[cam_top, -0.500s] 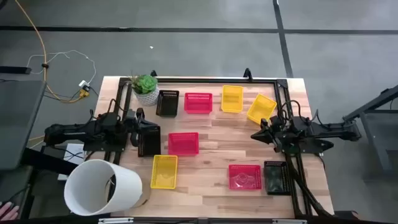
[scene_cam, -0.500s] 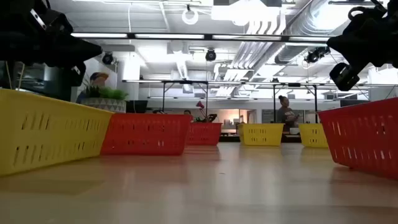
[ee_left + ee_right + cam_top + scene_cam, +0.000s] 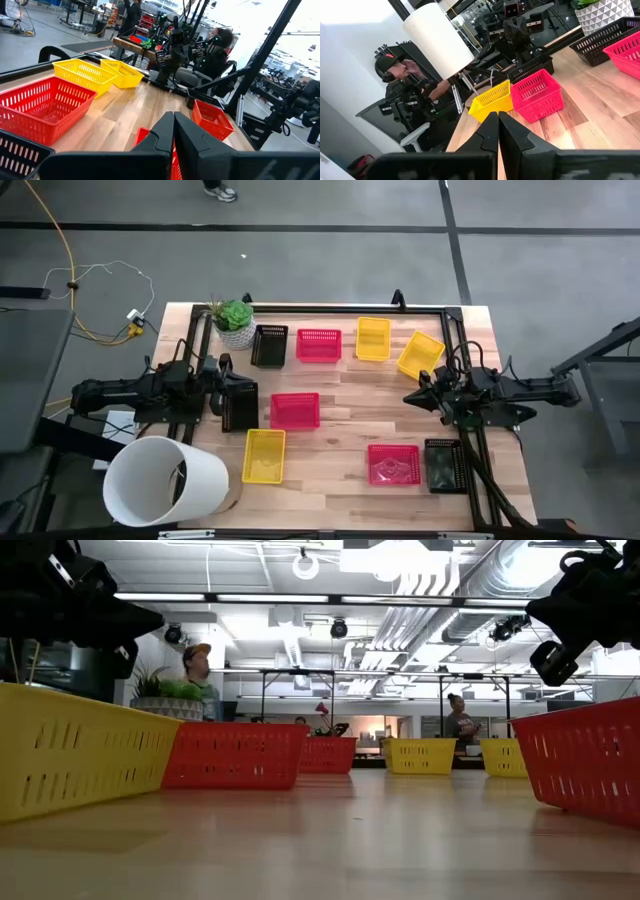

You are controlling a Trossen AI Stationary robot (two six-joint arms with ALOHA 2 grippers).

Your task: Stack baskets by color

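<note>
Several small latticed baskets lie apart on the wooden table. Along the far edge are a black one point(image 3: 269, 345), a pink-red one point(image 3: 318, 345) and two yellow ones point(image 3: 373, 338) point(image 3: 420, 353). Another pink-red basket point(image 3: 295, 410) sits mid-table, and a yellow one point(image 3: 264, 455) is nearer the front. At the near right stand a pink-red point(image 3: 393, 464) and a black one point(image 3: 445, 465). My left gripper point(image 3: 226, 382) hangs shut above another black basket point(image 3: 240, 408) at the left. My right gripper point(image 3: 408, 397) hangs shut at the right, high above the tabletop point(image 3: 570, 625).
A white pot with a green plant point(image 3: 235, 323) stands at the far left corner. A large white bucket point(image 3: 165, 480) lies at the near left corner. A black frame point(image 3: 350, 307) runs round the table's edges. People are in the room beyond the table point(image 3: 200, 670).
Neither arm nor any basket has moved. A person has walked into view in the room behind the table's far left.
</note>
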